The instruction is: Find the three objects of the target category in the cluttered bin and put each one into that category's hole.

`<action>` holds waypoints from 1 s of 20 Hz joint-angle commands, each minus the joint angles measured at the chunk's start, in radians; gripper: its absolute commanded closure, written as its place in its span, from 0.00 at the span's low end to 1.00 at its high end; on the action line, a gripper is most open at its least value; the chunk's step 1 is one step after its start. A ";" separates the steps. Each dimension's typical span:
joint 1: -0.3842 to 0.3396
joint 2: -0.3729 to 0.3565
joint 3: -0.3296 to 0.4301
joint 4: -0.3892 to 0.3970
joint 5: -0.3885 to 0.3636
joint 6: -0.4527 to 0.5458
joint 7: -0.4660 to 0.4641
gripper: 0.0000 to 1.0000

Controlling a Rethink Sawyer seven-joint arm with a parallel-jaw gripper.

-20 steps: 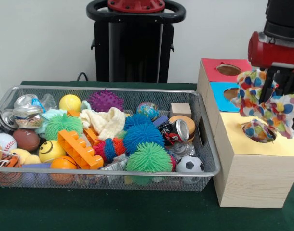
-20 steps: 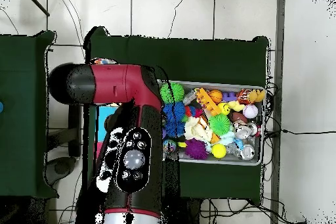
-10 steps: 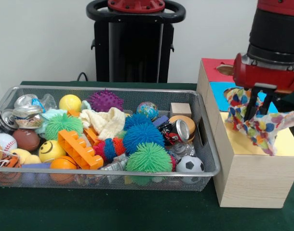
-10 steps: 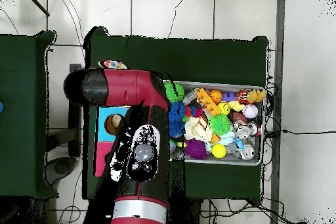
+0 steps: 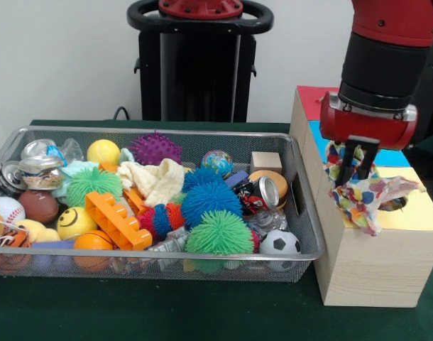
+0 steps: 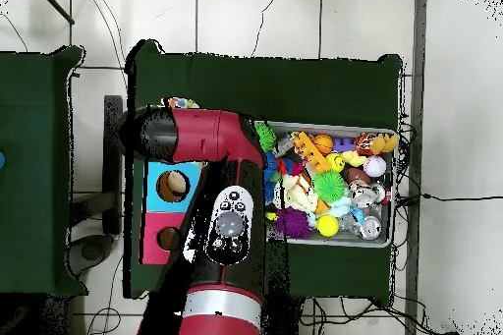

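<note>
Gripping a crumpled multicoloured patterned cloth [image 5: 364, 199], the black two-fingered gripper [image 5: 353, 168] on the red and black arm hangs over the yellow-topped section of the wooden sorting box [image 5: 376, 263] in the front view, fingers clamped on the fabric; the wire mesh bin [image 5: 302, 213] of toys lies at nine o'clock. Overhead, the arm [image 6: 211, 203] covers the gripper, and the box's blue [image 6: 157, 176] and pink [image 6: 152, 233] hole panels show at its nine o'clock.

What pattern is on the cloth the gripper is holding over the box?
The cloth is white with multicoloured spots in red, blue, yellow and orange, clearest in the front view under the gripper.
</note>
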 commanded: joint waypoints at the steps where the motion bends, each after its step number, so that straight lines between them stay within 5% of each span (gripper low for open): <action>1: -0.011 0.009 0.081 0.157 -0.037 -0.050 0.081 1.00; 20: 0.107 -0.039 0.023 0.198 -0.004 -0.007 0.182 1.00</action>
